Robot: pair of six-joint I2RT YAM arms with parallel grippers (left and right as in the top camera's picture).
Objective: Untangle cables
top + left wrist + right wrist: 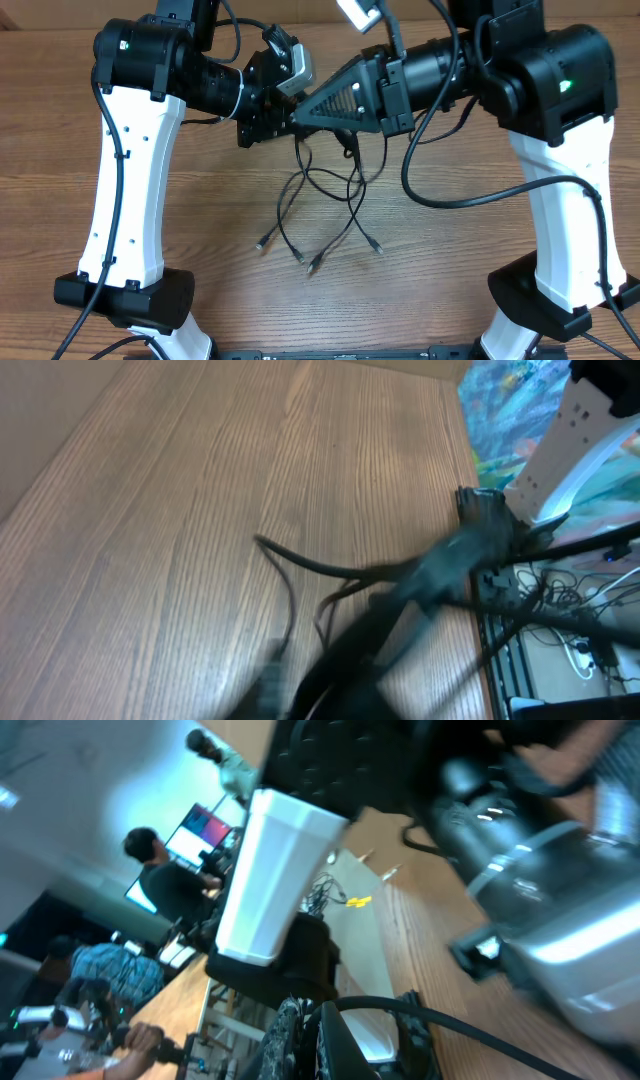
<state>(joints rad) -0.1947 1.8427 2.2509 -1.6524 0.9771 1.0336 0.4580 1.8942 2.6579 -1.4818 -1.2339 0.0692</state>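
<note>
Left jaws: the left gripper (pixel 270 105) reaches in from the left at the far side of the desk (pixel 420 290). Its tips sit against the other gripper, and I cannot tell how wide the jaws stand.
Right jaws: the right gripper (pixel 300 116) meets it tip to tip. Its black wedge-shaped body covers the gap, so its opening cannot be told either.
Cables: the cables (pixel 325 185) run up under the spot where the two grippers meet. Which jaws have them is not visible. Below that spot, the thin black strands cross and loop toward the near edge.
Plug ends: four plug ends lie apart on the wood, one to the left (pixel 262 243), two in the middle (pixel 311 266) and one to the right (pixel 378 247).
Left wrist view: blurred by motion; a dark strand curves over the wood grain.
Right wrist view: blurred; the left arm's white link (pixel 270 880) fills the middle.
</note>
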